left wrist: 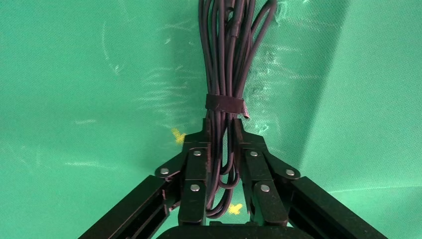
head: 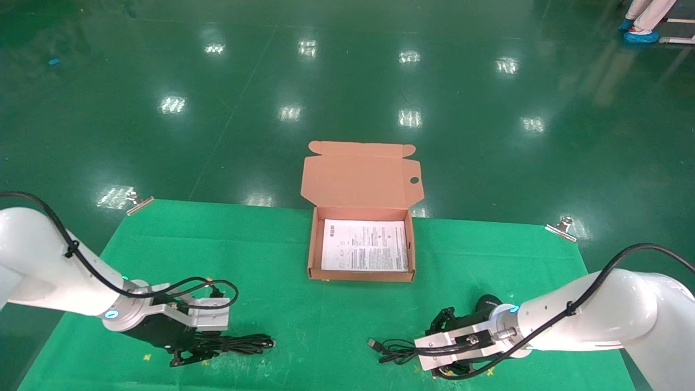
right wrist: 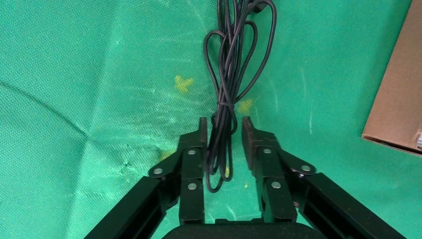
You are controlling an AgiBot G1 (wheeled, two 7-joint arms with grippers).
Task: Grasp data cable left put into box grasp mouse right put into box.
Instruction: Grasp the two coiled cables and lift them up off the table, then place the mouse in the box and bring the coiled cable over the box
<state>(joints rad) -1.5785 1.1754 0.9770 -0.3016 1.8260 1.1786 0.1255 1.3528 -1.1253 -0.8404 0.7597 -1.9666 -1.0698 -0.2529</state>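
You see a glossy dark green floor (head: 347, 70) with rows of white light reflections (head: 410, 57). A bright green cloth (head: 326, 326) covers the worktop, clipped at both far corners (head: 561, 228). Someone's blue shoe covers (head: 640, 36) stand far right.

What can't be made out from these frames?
- Mouse: head view, mostly hidden behind the right arm; absent from the right wrist view.
- Data cable: left wrist view, far end cut off by the frame edge; left gripper closing on it.
- Mouse cord: right wrist view, runs out of frame beyond the open right gripper.
- Sheet in the box: print too small.
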